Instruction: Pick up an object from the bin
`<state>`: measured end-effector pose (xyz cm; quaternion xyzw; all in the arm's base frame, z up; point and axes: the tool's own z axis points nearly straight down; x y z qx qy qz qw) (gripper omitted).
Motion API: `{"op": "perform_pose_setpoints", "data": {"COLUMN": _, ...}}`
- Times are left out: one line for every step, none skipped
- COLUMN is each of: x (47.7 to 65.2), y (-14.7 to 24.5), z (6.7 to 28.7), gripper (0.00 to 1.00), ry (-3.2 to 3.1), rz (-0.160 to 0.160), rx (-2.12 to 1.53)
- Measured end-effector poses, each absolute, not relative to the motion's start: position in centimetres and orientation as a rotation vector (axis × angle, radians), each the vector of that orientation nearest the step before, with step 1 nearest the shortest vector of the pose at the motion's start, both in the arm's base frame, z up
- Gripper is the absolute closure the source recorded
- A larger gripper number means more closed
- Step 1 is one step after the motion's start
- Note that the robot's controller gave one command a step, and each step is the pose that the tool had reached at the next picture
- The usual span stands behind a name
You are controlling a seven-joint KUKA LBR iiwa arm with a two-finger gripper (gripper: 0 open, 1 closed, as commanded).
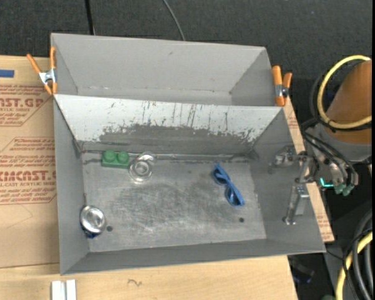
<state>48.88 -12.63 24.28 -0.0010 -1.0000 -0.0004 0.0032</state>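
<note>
My gripper [295, 191] hangs over the bin's sloping right wall, at mid height, with nothing seen in it. The nearest loose thing is a pair of blue toy glasses [228, 185], lying on the bin floor right of centre, well to the gripper's left. A clear round plastic cup [141, 167] lies near the back left of the floor. A green two-stud brick [115, 159] sits just left of that cup, against the back wall.
A small silver and blue can [92, 220] lies in the front left corner of the floor. The arm with its orange cover and cables stands outside the bin on the right.
</note>
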Motion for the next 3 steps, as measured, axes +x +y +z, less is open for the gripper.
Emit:
{"op": "perform_pose_setpoints", "data": {"x": 54.1, "y": -8.0, "z": 12.2, "gripper": 0.00, "ry": -3.137, "rz": -0.004, "rx": 0.048}}
{"op": "perform_pose_setpoints", "data": {"x": 58.2, "y": -7.7, "z": 7.2, "gripper": 0.00, "ry": -3.153, "rz": 0.001, "rx": -0.114}}
{"op": "perform_pose_setpoints", "data": {"x": 58.2, "y": -7.7, "z": 7.4, "gripper": 1.00, "ry": -3.154, "rz": 0.002, "rx": -0.111}}
